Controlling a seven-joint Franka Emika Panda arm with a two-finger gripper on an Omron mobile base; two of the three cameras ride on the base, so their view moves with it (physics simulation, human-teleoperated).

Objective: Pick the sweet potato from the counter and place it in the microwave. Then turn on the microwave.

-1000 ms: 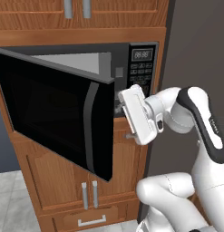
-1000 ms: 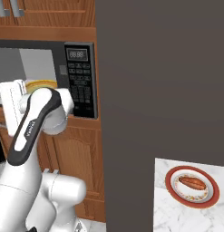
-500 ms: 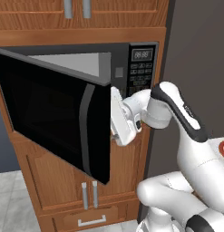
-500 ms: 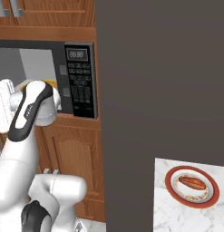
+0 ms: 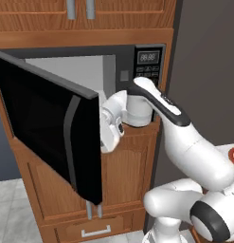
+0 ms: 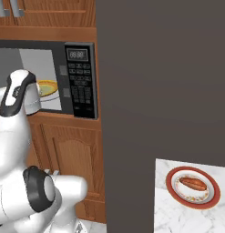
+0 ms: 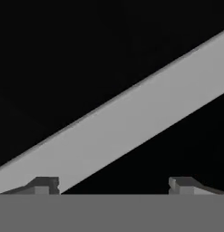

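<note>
The black microwave is open, and its dark door swings out to the left. Inside, a yellow plate lies on the grey floor, partly behind my arm. I see no sweet potato on it. My hand sits just behind the door's free edge, below the opening, with its fingers hidden by the door. In the hand view my gripper is open and empty. It faces the dark door, which a light grey band crosses. The keypad is to the right of the opening.
A dark tall panel stands right of the microwave. On the speckled counter at the lower right, a red-rimmed plate holds an orange-brown oblong food. Wooden cabinets lie below the microwave, with a drawer at the bottom.
My arm has swung left, and the hand has gone from in front of the keypad to behind the door's edge. The door's free edge has shifted slightly left.
</note>
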